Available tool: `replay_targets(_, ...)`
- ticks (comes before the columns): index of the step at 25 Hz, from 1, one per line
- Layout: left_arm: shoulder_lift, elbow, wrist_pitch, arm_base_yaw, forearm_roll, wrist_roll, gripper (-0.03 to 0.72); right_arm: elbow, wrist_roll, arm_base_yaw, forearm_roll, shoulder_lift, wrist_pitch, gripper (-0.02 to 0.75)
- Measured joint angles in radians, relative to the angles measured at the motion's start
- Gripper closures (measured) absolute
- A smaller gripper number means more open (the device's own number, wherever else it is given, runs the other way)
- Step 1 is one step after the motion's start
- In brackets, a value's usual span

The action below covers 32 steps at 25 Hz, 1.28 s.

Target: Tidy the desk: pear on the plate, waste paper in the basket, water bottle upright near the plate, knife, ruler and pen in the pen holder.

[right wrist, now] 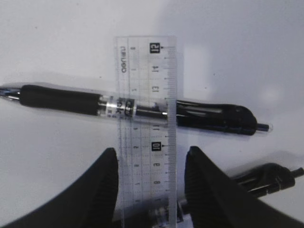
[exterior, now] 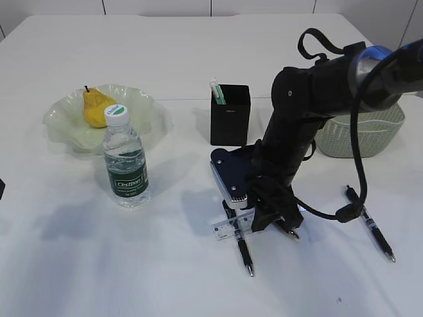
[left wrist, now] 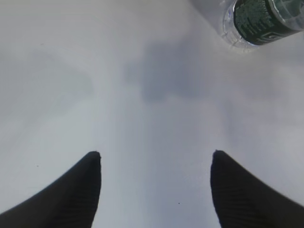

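Observation:
A clear ruler lies across a black pen on the table. My right gripper is open and low over them, one finger on each side of the ruler; the left finger is at its edge and the right finger stands slightly off. In the exterior view the gripper is at the ruler and pen. The pear lies on the plate. The water bottle stands upright beside it. My left gripper is open and empty over bare table, near the bottle.
The black pen holder stands just left of the right arm with a green-and-white handle sticking out. The woven basket is at the right. Another black pen lies right of the arm. A further pen shows beside the right finger. No waste paper shows.

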Motion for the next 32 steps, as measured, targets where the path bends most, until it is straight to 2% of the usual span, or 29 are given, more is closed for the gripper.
replay_targets(32, 0.0, 0.0, -0.007, 0.0, 0.0, 0.0, 0.178, -0.004, 0.014, 0.0, -0.011, 0.032, -0.016, 0.372)
